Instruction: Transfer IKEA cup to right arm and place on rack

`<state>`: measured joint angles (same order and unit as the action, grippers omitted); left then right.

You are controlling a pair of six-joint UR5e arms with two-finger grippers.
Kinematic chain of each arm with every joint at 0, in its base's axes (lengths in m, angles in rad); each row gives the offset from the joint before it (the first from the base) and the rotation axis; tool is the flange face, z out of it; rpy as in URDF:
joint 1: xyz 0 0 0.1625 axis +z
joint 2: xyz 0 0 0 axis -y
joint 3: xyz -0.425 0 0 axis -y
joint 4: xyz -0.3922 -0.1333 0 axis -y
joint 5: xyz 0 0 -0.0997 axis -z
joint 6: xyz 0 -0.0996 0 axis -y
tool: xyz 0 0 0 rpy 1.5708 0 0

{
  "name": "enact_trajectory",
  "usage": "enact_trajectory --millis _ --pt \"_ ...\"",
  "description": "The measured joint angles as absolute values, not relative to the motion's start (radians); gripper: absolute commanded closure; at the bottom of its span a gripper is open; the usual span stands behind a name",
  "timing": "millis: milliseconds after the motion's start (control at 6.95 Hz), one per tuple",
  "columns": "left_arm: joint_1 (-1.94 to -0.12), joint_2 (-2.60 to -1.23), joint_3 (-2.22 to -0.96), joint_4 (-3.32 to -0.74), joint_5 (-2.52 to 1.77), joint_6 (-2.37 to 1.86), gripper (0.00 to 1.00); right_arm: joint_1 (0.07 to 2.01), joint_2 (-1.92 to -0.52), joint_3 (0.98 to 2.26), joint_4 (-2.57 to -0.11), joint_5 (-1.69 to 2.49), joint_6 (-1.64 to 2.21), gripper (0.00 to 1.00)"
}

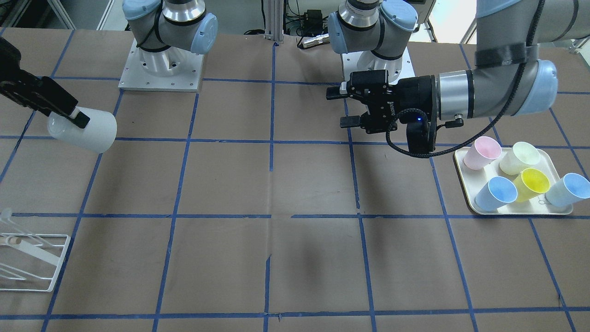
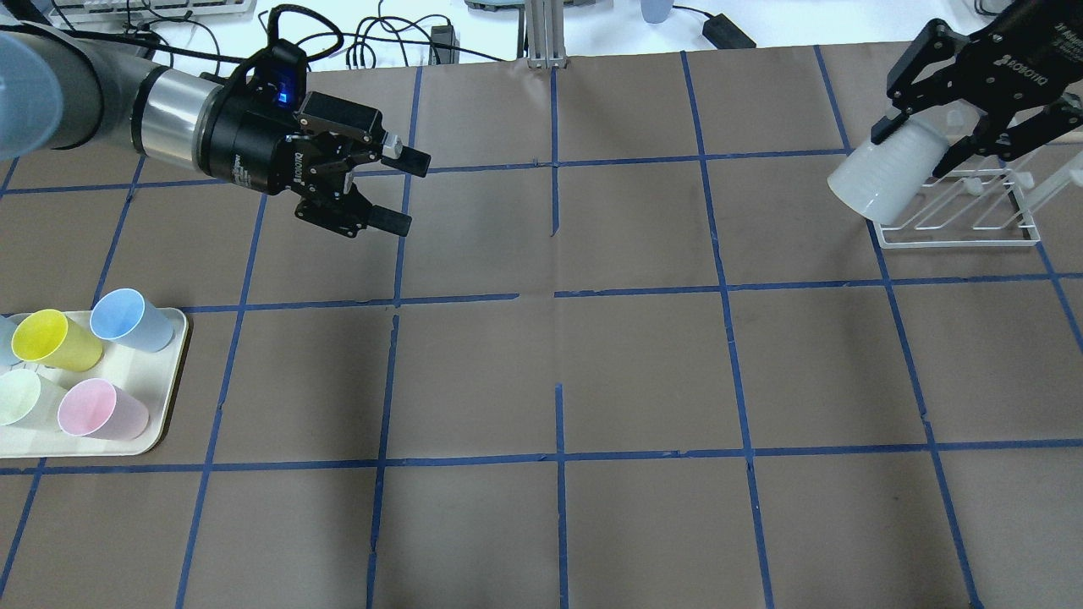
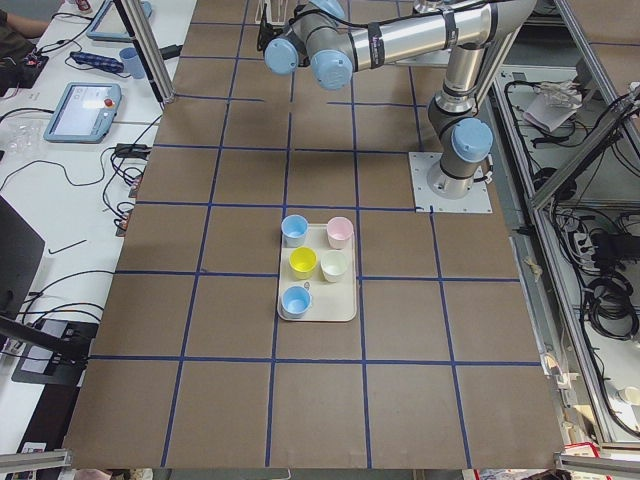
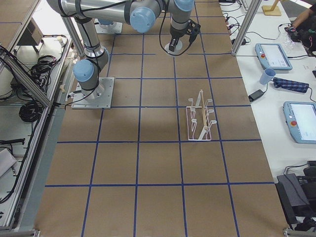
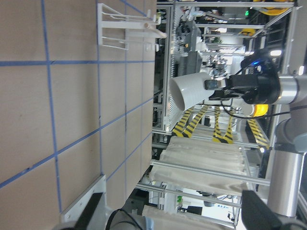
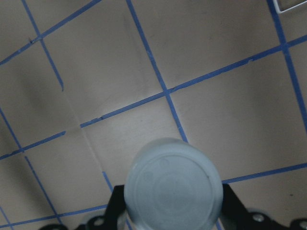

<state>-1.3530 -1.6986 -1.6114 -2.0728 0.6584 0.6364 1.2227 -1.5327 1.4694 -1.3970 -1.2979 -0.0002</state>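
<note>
My right gripper (image 2: 918, 144) is shut on the IKEA cup (image 2: 880, 178), a pale grey tumbler. It holds the cup tilted in the air, mouth outward, at the near left corner of the white wire rack (image 2: 964, 216). In the front-facing view the cup (image 1: 87, 131) hangs well above the table, and the rack (image 1: 32, 263) stands at the lower left. The right wrist view shows the cup's round base (image 6: 172, 187) between the jaws. My left gripper (image 2: 406, 192) is open and empty, held level over the table, a little left of the middle. The left wrist view shows the cup (image 5: 192, 91) far off.
A cream tray (image 2: 173, 364) at the left edge holds several coloured tumblers: blue (image 2: 127, 317), yellow (image 2: 51, 338), pink (image 2: 97, 410), pale green (image 2: 21, 397). The brown table carries a grid of blue tape lines. Both arm bases stand along the robot's side of the table.
</note>
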Motion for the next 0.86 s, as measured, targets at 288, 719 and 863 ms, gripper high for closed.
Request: enact_trajectory --millis 288,719,863 --pt "-1.355 -1.68 -1.603 -1.87 0.992 0.44 0.0 1.224 -1.499 1.471 -1.474 -1.384 -0.096 0.77" --pt "-1.399 -1.607 -1.596 -1.661 1.4 0.231 0.0 1.219 -1.435 1.477 -1.627 -1.466 -0.291 0.77" --pt "-1.446 -1.587 -1.597 -1.615 1.476 0.152 0.0 1.215 -1.414 1.481 -1.698 -1.488 -0.357 0.77"
